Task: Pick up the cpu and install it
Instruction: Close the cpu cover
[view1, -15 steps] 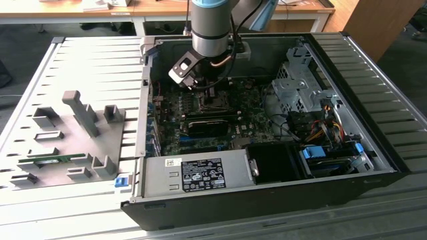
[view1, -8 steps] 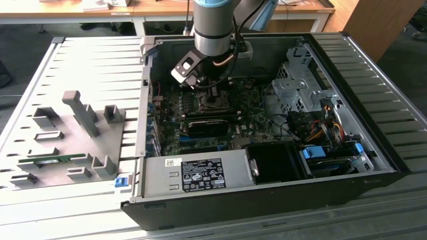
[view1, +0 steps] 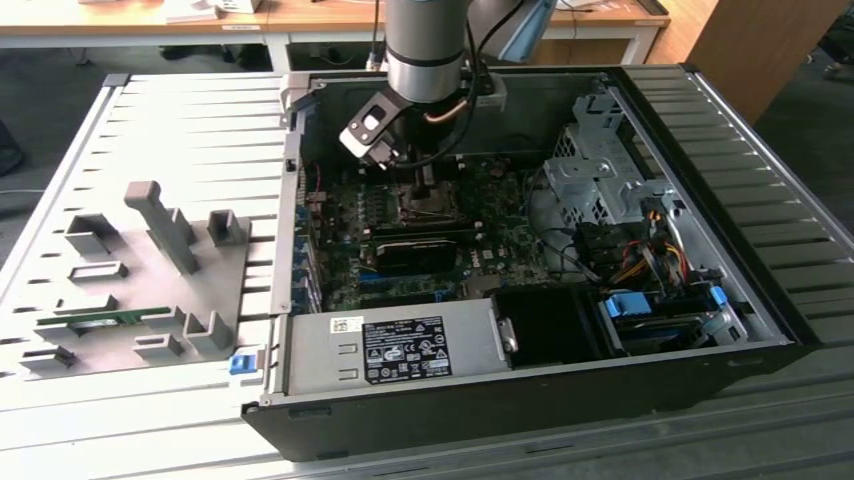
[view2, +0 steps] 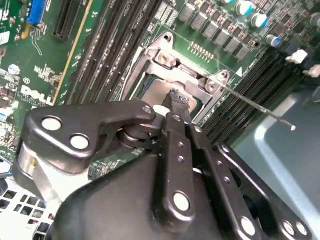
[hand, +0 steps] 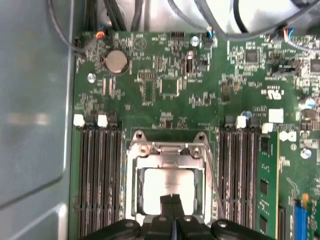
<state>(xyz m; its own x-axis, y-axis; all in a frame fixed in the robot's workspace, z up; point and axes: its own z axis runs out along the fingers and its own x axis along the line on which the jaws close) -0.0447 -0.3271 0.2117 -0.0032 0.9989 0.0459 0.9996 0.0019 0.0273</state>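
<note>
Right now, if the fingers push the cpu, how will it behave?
Likely stiff: the cpu has a flat metal top. Probably slippery, since that top shines. It should barely slide, as the frame surrounds it.

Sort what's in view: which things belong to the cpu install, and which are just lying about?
Job: cpu inside the socket frame; gripper, jaws shut above it.
Lying about: installed memory stick; coin cell; power supply; drive cage.

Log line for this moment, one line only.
gripper: shut, tips over cpu | cpu: lying flat inside socket frame | socket frame: around cpu | tip contact: cannot tell
</note>
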